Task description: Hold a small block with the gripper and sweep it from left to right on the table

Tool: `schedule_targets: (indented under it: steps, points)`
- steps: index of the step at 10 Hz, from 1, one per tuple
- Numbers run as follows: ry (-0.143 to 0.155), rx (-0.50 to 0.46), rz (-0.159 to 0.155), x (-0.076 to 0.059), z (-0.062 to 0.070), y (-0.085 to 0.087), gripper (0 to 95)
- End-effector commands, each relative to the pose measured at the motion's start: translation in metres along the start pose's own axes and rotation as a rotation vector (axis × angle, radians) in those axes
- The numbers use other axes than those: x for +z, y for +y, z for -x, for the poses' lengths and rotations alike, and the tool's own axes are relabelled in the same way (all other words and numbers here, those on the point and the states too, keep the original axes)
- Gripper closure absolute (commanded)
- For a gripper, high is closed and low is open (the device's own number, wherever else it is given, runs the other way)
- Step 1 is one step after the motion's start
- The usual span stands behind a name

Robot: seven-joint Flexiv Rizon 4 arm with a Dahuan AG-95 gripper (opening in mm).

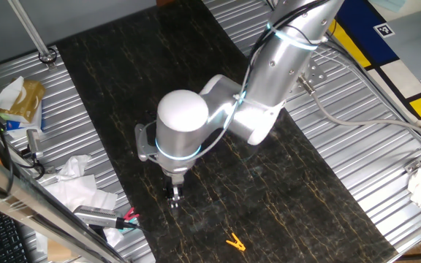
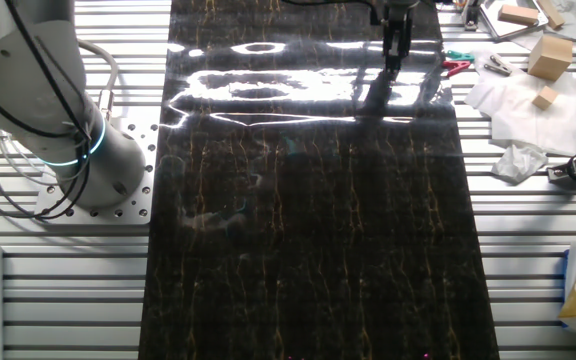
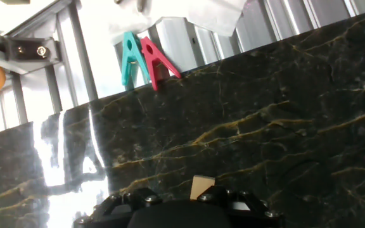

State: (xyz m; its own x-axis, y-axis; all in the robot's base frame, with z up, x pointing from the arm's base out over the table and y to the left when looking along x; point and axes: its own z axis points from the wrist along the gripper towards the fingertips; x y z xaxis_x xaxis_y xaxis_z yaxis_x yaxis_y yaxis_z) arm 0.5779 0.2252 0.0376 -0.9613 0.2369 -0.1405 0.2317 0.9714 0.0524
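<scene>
The small block (image 3: 201,185) is a tan cube that shows at the tips of my gripper (image 3: 189,197) in the hand view, just above the black gripper body. The fingers are partly open. It rests low against the dark veined table (image 3: 265,126). In one fixed view the gripper (image 1: 174,193) points straight down onto the table (image 1: 269,197) near its left edge, under the blue-ringed wrist; the block is hidden there. In the other fixed view the gripper (image 2: 396,45) stands at the far end of the table (image 2: 308,230), in the glare.
A teal clip (image 3: 130,58) and a red clip (image 3: 157,62) lie on the ribbed metal just past the table edge. A yellow clip (image 1: 234,242) lies on the table near the front. Crumpled tissues (image 1: 75,183) and wooden blocks (image 2: 548,55) sit beside the table.
</scene>
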Motion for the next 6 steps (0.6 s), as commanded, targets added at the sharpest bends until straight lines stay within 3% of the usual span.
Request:
schedule_targets:
  steps: [1,3,6]
  points:
    - [0.007,-0.048,-0.004,-0.012,0.003,-0.025,57.0]
    - [0.011,-0.093,-0.004,-0.021,0.005,-0.054,57.0]
    - [0.007,-0.147,0.0,-0.023,0.007,-0.085,57.0]
